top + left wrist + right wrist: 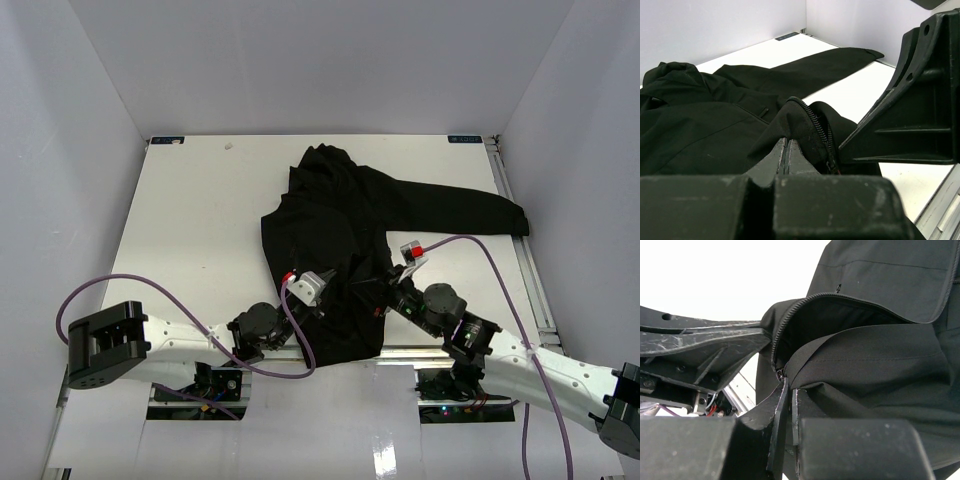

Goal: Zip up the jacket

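Observation:
The black jacket (345,225) lies crumpled in the middle of the table, one sleeve (470,212) stretched right. Both grippers meet over the jacket's front. My left gripper (334,272) is shut, its fingertips pinching a fold of jacket fabric (740,125) beside the zipper teeth (816,122). My right gripper (377,297) is shut on the jacket's front by the zipper (781,374) slider. In the right wrist view the front is open, showing the lining (840,315). Each gripper's body shows in the other's wrist view: the right gripper (910,115), the left gripper (705,347).
White table (190,220) inside white walls. A metal rail (525,270) runs along the right edge, another (400,352) along the near edge. Purple cables (160,300) loop from both arms.

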{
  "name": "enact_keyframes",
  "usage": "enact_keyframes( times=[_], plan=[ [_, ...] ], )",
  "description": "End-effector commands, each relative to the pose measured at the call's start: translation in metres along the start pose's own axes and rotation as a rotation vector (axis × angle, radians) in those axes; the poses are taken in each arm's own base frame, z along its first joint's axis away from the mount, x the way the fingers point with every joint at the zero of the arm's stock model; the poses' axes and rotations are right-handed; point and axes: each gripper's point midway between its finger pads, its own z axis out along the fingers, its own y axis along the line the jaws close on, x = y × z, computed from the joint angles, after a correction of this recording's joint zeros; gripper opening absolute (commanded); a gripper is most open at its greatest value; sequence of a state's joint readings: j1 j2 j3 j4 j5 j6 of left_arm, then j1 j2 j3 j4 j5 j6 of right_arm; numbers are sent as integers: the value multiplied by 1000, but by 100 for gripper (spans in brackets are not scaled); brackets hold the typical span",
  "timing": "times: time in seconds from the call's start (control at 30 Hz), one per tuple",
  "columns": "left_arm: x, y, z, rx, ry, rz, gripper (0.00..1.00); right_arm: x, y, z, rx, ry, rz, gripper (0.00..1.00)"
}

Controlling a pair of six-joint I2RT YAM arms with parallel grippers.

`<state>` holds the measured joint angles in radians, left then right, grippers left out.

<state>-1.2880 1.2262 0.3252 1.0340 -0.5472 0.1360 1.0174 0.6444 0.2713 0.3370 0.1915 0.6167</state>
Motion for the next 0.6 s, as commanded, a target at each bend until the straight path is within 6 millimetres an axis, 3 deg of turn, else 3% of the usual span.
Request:
enact_keyframes(
  times=[0.0,0.57],
  plan=[
    [-21,1,6,-26,-53,-20,0,-27,16,5,6,-82,-10,8],
    [-17,8,6,-67,-43,0,0,-28,12,2,57,-109,2,8]
  ],
)
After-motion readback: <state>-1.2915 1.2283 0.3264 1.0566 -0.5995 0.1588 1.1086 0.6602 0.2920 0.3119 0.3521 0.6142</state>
